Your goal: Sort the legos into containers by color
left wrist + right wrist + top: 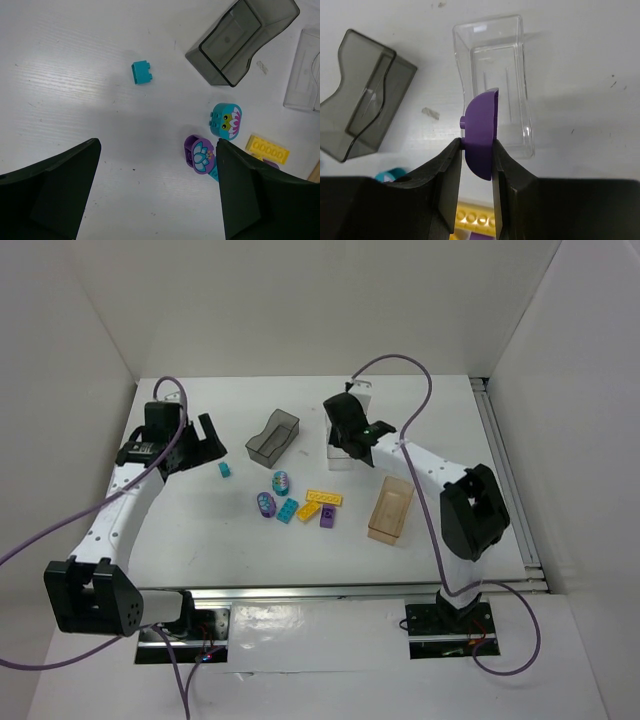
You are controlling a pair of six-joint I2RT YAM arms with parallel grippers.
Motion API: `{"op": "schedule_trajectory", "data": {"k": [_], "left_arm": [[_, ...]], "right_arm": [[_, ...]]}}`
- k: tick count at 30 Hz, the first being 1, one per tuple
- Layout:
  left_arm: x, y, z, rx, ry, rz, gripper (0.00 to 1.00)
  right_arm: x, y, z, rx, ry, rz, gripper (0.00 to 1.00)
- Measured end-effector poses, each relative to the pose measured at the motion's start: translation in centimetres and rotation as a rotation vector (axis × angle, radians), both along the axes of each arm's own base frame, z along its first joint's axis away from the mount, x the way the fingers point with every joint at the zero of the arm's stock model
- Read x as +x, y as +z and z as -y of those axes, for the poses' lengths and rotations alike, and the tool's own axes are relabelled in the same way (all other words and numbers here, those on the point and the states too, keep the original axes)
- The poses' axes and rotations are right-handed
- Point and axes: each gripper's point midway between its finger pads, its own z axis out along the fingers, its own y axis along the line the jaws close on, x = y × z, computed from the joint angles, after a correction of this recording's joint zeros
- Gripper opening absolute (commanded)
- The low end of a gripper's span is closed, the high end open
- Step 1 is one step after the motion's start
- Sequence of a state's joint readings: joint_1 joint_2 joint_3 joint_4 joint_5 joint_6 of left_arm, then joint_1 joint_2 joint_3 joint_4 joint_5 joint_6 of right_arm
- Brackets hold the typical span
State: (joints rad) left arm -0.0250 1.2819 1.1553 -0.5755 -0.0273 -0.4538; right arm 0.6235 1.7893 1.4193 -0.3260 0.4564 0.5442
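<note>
Right gripper [476,150] pinches a rounded purple lego piece [481,125] by its lower end, over one long wall of the clear tray [495,65]. Left gripper [157,150] hangs wide open near a teal brick [142,72]. Released here, the piece may strike the rim and bounce out.

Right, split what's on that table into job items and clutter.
Job: purple piece in right gripper; lone teal brick; second teal brick; yellow bricks; purple brick; two flower-printed rounds; grey tray; clear tray; tan tray.
Clutter: small scrap between grey and clear trays; purple cables.
</note>
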Motion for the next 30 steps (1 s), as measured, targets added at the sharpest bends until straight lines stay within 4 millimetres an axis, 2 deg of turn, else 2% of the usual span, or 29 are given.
{"op": "schedule_trajectory", "data": {"k": [5, 9, 11, 12, 14, 15, 18, 22, 27, 30], "left_arm": [[-0.3, -0.9, 0.0, -0.001, 0.003, -0.040, 1.00], [-0.5, -2.2, 0.0, -0.003, 0.008, -0.090, 1.00], [-0.6, -2.8, 0.0, -0.005, 0.016, -0.115, 1.00], [-0.6, -3.2, -0.1, -0.005, 0.018, -0.130, 1.00], [-0.6, -4.0, -0.1, -0.001, 0.024, -0.159, 0.96], [-0.6, -4.4, -0.2, 0.001, 0.028, -0.172, 0.93], [-0.4, -6.2, -0.3, 0.005, 0.036, -0.232, 0.85], [0.3, -9.1, -0.3, -0.006, 0.074, -0.317, 0.84], [1.5, -11.8, -0.2, -0.008, 0.131, -0.384, 0.84], [3.0, -12.8, -0.3, -0.007, 0.152, -0.401, 0.84]], "right_arm": [[3.5, -2.6, 1.0, -0.031, -0.039, -0.030, 0.27], [5.8, -5.5, 1.3, -0.050, -0.047, -0.074, 0.36], [7.2, -6.2, 1.3, -0.061, -0.051, -0.078, 0.62], [7.8, -6.4, 1.2, -0.065, -0.048, -0.077, 0.70], [8.4, -6.4, 0.8, -0.068, -0.040, -0.072, 0.81], [8.4, -6.3, 0.7, -0.067, -0.035, -0.072, 0.83], [8.2, -5.5, 0.6, -0.066, -0.025, -0.064, 0.85], [6.7, -3.4, 1.2, -0.058, -0.020, -0.044, 0.86], [2.4, 1.5, 1.7, -0.002, 0.006, 0.017, 0.89], [-0.4, 4.3, 0.1, 0.031, 0.046, 0.068, 0.92]]}}
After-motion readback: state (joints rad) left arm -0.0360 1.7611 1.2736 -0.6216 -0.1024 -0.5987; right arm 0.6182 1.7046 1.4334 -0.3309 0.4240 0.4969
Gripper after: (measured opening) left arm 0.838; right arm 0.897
